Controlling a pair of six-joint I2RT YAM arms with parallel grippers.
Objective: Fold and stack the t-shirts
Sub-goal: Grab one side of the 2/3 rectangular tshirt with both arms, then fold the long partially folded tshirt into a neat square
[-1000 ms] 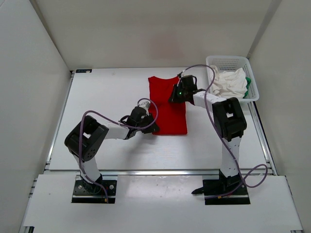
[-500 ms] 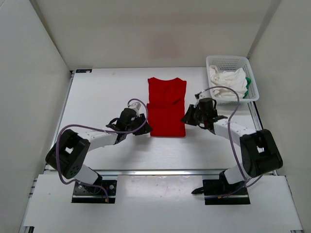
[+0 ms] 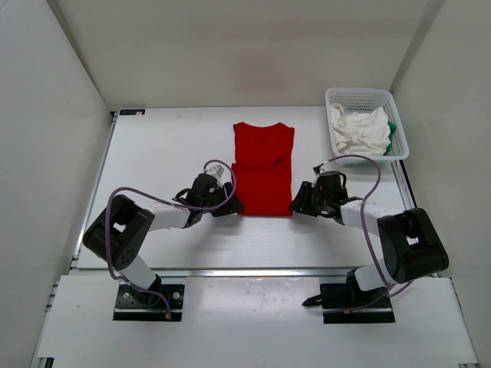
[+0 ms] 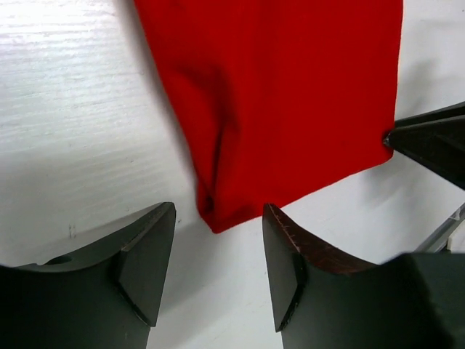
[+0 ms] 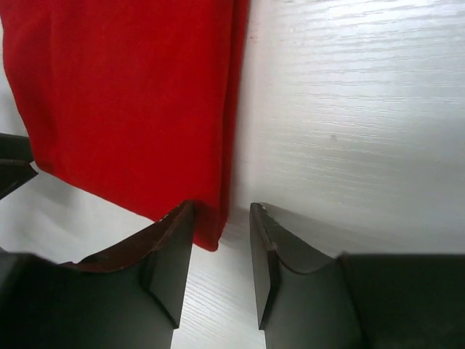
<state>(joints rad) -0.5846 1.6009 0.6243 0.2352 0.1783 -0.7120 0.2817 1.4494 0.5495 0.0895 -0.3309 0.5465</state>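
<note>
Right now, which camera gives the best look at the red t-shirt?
The top external view: it shows the whole red t-shirt, folded, from far edge to near edge. The left wrist view catches only its near edge with both near corners, and so does the right wrist view.

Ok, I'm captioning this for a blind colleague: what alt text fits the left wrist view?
The left hand is open, its two dark fingers just short of the near corner of a red t-shirt lying on the white table. The corner lines up with the gap between them and is not gripped.
</note>
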